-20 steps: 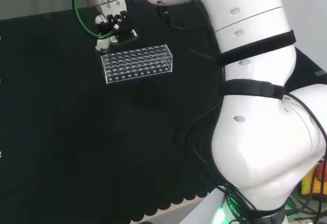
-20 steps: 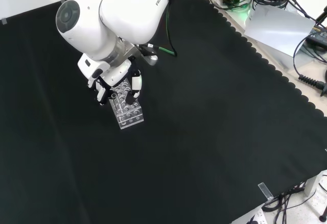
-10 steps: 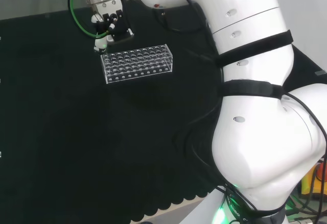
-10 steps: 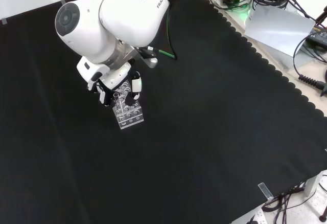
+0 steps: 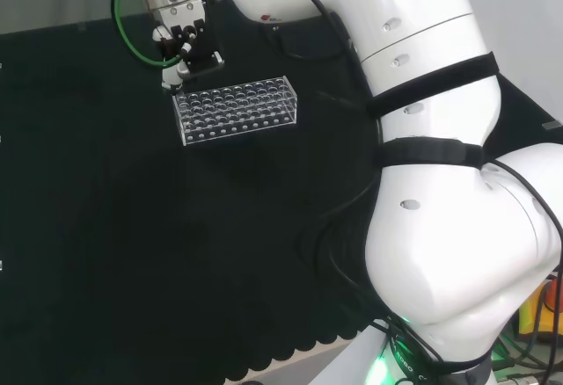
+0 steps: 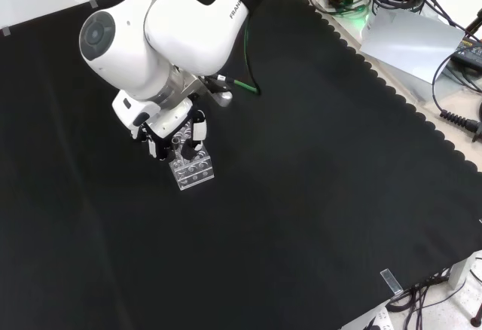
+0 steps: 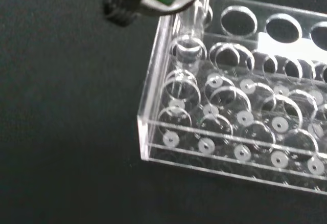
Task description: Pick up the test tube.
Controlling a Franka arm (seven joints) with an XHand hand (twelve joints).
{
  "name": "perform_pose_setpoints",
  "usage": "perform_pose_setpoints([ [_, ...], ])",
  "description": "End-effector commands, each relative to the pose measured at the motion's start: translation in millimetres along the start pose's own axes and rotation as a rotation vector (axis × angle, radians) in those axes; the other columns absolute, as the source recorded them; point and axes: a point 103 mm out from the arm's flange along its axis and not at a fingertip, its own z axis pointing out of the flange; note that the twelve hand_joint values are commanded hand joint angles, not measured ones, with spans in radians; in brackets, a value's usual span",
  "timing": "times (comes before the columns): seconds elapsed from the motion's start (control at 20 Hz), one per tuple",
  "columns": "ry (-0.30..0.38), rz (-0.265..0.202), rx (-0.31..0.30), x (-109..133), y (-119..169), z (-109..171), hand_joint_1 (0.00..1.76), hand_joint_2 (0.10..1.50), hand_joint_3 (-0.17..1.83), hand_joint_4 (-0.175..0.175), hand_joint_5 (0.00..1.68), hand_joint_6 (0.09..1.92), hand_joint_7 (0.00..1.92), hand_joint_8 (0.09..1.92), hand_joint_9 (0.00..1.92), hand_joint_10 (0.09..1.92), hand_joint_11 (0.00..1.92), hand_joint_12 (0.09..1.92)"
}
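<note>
The test tube (image 7: 193, 17) is being pinched by the robot hand (image 5: 183, 40) at the rack's (image 5: 236, 108) ten o'clock corner; a straight upward lift is being called for next.

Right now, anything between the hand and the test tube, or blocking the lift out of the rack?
Nothing visible. In the wrist view the test tube stands in a corner hole of the clear rack, right under the hand. The neighbouring holes look empty, and nothing shows above the rack in the head view.

Bare black cloth (image 6: 316, 194) surrounds the clear rack (image 6: 193, 170), the cloth's one obstacle.
</note>
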Motion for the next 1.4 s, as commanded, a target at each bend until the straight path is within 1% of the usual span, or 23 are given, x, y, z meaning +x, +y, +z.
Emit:
perform_pose_setpoints([
  [0.05,0.078,0.041,-0.096,6,6,-1,1.28,0.83,0.32,-0.161,1.25,0.56,1.36,0.5,1.44,0.4,0.86,1.18],
  [0.1,0.089,0.047,-0.113,6,5,-2,1.3,0.78,0.4,-0.169,1.28,0.53,1.36,0.5,1.48,0.39,0.95,1.12],
  [0.2,0.095,0.052,-0.127,5,6,-5,1.38,0.72,0.48,-0.174,1.3,0.52,1.37,0.59,1.4,0.34,1.09,1.01],
  [0.35,0.109,0.051,-0.123,4,6,-8,1.42,0.66,0.57,-0.175,1.31,0.52,1.38,0.65,1.38,0.32,1.18,0.92],
  [0.6,0.14,0.051,-0.103,0,2,-12,1.43,0.62,0.64,-0.175,1.32,0.53,1.38,0.67,1.39,0.33,1.21,0.89],
  [0.75,0.173,0.054,-0.098,-3,0,-19,1.43,0.71,0.49,-0.175,1.28,0.38,1.36,0.74,1.34,0.44,1.2,0.89],
  [1.05,0.217,0.057,-0.123,-8,-8,-38,1.43,0.74,0.45,-0.175,1.28,0.34,1.35,0.75,1.33,0.47,1.19,0.89],
  [1.4,0.242,0.057,-0.15,-17,-23,-69,1.43,0.73,0.46,-0.175,1.28,0.33,1.36,0.75,1.33,0.47,1.19,0.89],
])
